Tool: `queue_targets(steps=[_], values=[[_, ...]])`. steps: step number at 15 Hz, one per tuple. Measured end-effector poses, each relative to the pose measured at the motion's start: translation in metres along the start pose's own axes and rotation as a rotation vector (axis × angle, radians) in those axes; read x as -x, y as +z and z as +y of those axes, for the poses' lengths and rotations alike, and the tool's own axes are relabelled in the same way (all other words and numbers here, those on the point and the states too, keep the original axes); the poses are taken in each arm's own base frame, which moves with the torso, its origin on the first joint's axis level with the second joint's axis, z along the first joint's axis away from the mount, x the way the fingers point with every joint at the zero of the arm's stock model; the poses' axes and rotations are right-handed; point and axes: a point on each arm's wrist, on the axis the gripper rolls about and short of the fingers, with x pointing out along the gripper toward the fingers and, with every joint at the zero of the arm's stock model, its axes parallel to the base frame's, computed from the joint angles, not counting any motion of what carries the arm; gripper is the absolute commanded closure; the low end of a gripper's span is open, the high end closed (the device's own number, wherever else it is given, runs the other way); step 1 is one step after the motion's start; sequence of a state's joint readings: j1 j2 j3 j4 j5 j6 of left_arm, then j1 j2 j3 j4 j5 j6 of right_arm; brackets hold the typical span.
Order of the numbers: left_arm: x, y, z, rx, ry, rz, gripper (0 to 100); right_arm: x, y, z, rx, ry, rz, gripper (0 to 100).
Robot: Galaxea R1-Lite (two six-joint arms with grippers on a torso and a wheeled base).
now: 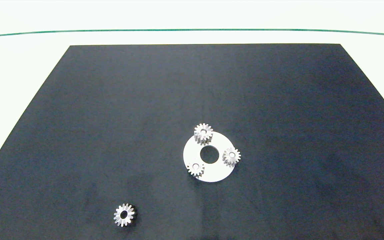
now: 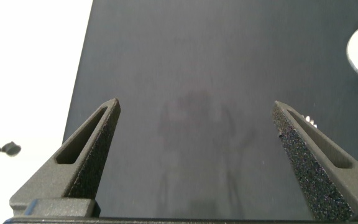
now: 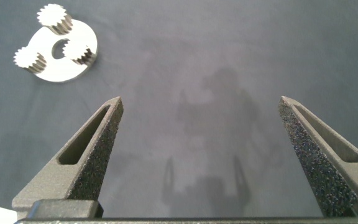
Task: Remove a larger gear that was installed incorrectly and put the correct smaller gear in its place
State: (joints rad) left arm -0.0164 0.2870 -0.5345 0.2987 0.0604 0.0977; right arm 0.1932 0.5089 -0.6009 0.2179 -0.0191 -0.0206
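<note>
Nearest the camera in the head view, the smaller gear (image 1: pixel 124 215) lies flat and alone on the black mat (image 1: pixel 112 116), toward the near left, well apart from the assembly.

Farther in, near the mat's middle, a round white carrier plate (image 1: pixel 213 171) with a centre hole lies flat on the mat. Three silver gears sit on it around the hole. One small gear (image 1: pixel 195 168) is at the near-left rim. A second small gear (image 1: pixel 231 156) is at the right rim. The larger gear (image 1: pixel 203 132) is at the far rim, overhanging the plate's edge, and looks slightly wider than the other two.

Beyond the mat, the white table (image 1: pixel 18 66) shows a thin green line (image 1: pixel 192 30) across its far side.

Neither arm appears in the head view. The left gripper (image 2: pixel 196 106) hangs above bare mat near its edge, fingers spread wide, holding nothing. The right gripper (image 3: pixel 201 99) hangs above bare mat, fingers likewise wide apart and empty, with the carrier plate (image 3: pixel 48 68) well away from it.
</note>
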Motion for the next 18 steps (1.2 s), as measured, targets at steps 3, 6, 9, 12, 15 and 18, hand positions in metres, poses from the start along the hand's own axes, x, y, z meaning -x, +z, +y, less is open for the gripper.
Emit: queue_targets(steps=[3,6,9,12,15,18], values=[[0.000,0.012,0.001,-0.004,-0.007,0.075,0,-0.023,0.026,0.002,0.011,0.058,0.044,0],[-0.003,0.028,0.002,-0.003,-0.009,0.133,0,-0.058,0.050,0.008,0.027,0.106,0.106,0],[-0.013,0.033,0.002,0.029,-0.009,0.175,0,-0.094,0.060,0.017,0.072,0.158,0.171,0],[-0.022,0.036,0.002,0.058,-0.006,0.205,0,-0.124,0.061,0.030,0.131,0.213,0.206,0],[-0.025,0.036,0.002,0.060,-0.006,0.219,0,-0.151,0.058,0.047,0.161,0.269,0.237,0],[-0.027,0.036,0.002,0.061,-0.003,0.228,0,-0.179,0.058,0.069,0.186,0.332,0.258,0]])
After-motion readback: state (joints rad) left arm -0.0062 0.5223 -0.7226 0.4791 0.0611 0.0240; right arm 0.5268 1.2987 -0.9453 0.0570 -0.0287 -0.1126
